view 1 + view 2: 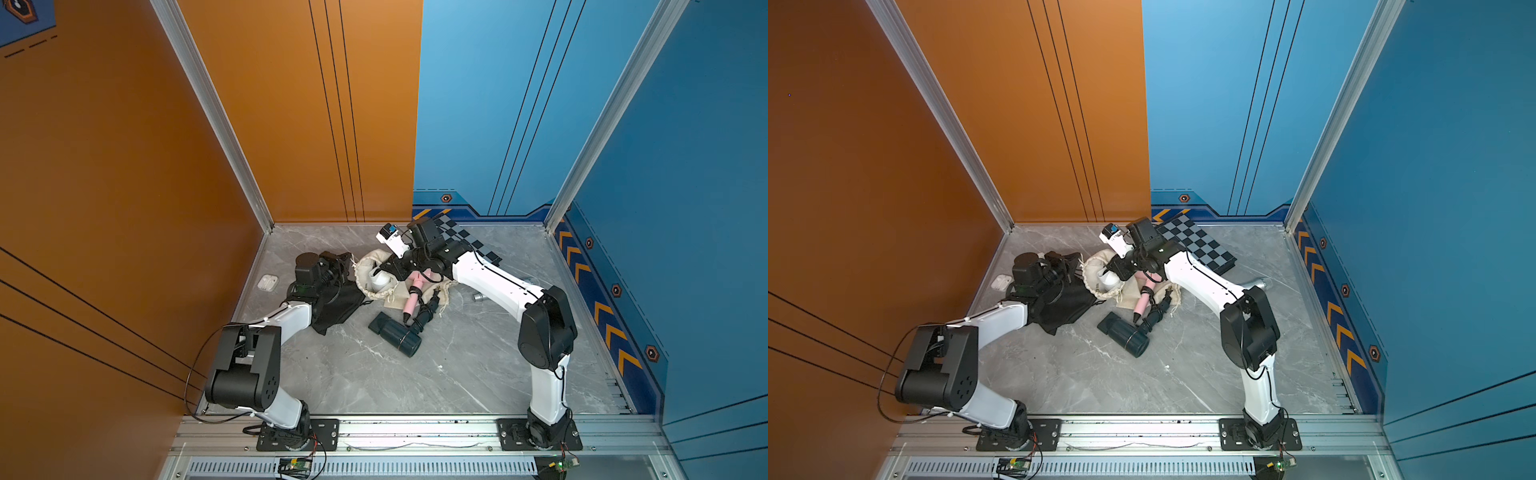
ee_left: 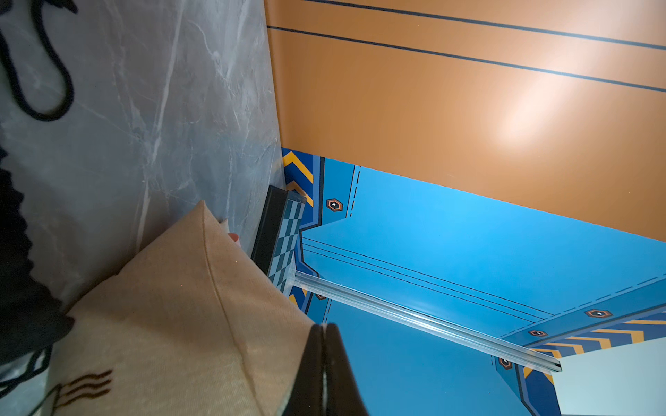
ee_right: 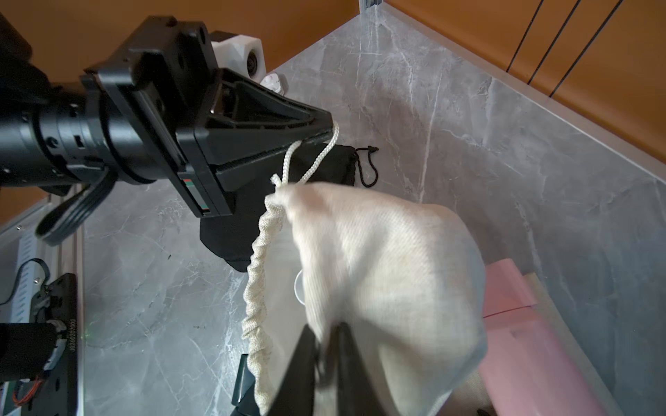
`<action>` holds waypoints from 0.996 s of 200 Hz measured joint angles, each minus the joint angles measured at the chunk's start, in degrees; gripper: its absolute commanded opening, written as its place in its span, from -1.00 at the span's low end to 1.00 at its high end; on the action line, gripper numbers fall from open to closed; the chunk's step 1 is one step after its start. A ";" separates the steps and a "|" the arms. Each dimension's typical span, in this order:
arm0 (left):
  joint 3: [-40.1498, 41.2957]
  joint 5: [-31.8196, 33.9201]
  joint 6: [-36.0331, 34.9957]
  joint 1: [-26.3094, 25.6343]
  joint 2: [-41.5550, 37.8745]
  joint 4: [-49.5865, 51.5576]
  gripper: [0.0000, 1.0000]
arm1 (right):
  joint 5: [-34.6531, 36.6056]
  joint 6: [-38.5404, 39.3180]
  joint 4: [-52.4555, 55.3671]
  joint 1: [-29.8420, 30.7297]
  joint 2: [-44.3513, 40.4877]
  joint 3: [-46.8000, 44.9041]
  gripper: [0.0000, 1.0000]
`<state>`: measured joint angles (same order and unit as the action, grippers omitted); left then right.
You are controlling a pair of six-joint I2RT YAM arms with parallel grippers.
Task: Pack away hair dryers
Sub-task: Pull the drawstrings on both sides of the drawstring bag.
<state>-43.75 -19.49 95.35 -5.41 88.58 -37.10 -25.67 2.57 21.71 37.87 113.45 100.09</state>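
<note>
Currently the cream bag (image 3: 378,252)'s cord (image 3: 317,158) is pinched by the fully closed L gripper (image 3: 329,126), R gripper (image 3: 326,345)'s jaws are seen slightly apart at its cloth (grip can't be told), w/ white dryer (image 1: 379,282) lodged in its mouth, pink dryer (image 1: 415,297) & dark dryer (image 1: 397,338) laid just beside, and bare table (image 1: 374,386) seen toward the near rail.

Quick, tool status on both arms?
Left tool: closed on the white drawstring of the cream bag.
Right tool: jaws slightly apart around the bag's cloth; grip cannot be told.
</note>
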 measured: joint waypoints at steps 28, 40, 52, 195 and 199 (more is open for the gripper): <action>-0.90 0.44 -0.63 0.00 0.00 0.04 -1.00 | 1.03 -2.86 -2.60 -0.04 -0.48 -1.77 0.34; -1.42 0.63 -1.07 -0.02 0.00 0.02 -1.00 | 1.38 -4.24 -3.50 -0.07 -1.14 -2.69 0.40; -2.03 0.90 -1.38 -0.17 0.00 0.02 -1.00 | 1.55 -5.25 -4.57 -0.07 -1.99 -3.63 0.40; -3.91 1.09 -2.56 -1.92 1.01 0.02 -1.00 | 14.53 -12.17 -21.53 0.63 -26.47 -36.74 0.22; -3.96 1.09 -2.56 -2.01 1.03 0.02 -1.00 | 14.99 -12.46 -22.91 0.87 -26.91 -38.45 0.21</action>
<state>-47.70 -18.39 92.79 -7.42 89.60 -37.08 -10.68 -9.89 -1.19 38.74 86.54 61.65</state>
